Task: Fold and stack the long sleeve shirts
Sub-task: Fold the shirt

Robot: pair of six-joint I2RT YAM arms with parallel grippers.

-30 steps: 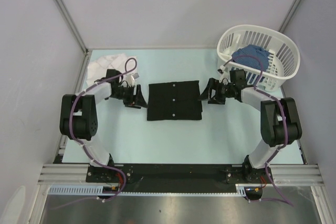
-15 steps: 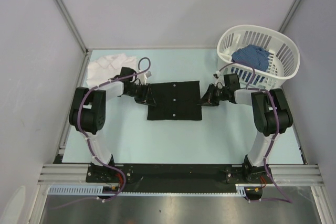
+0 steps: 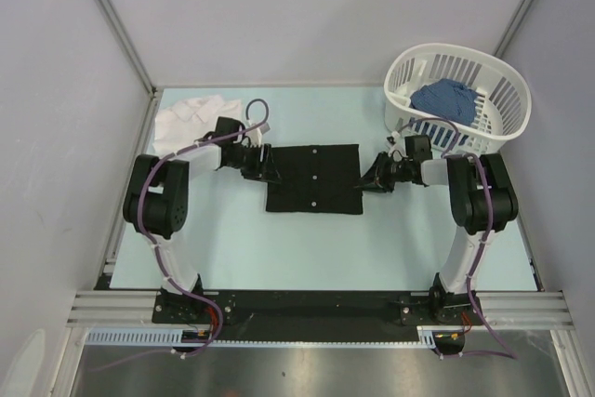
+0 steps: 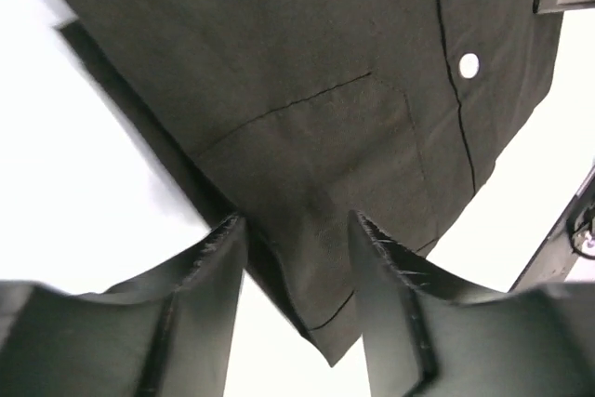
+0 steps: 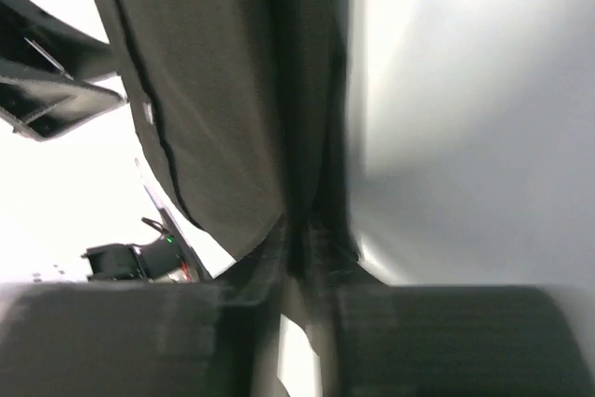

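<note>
The black shirt (image 3: 314, 178) lies folded into a neat rectangle at the middle of the worktop (image 3: 307, 248), button placket up. The white shirt (image 3: 189, 116) is out at ten o'clock, already folded.

The left claw (image 4: 297, 222) sits at the black shirt's nine o'clock edge. Its jaws stand apart, astride a corner of the cloth without pinching it. The right claw (image 5: 299, 239) is at the three o'clock edge and looks closed on the fold there, though its own camera is blurred.

That mismatch is my worry. If both arms pull or lift now, only the right side comes along, so the rectangle would skew and the fold could fall open. If the left claw closes where it is, it may catch only the tip or the top layer, which could slip out partway.

The right arm also works just beside the basket (image 3: 507, 90) holding blue cloth (image 3: 444, 98), so a wide swing could knock it.

I can read no brand, label or writing anywhere, and the only marks on the shirt are plain white buttons (image 4: 469, 65).
</note>
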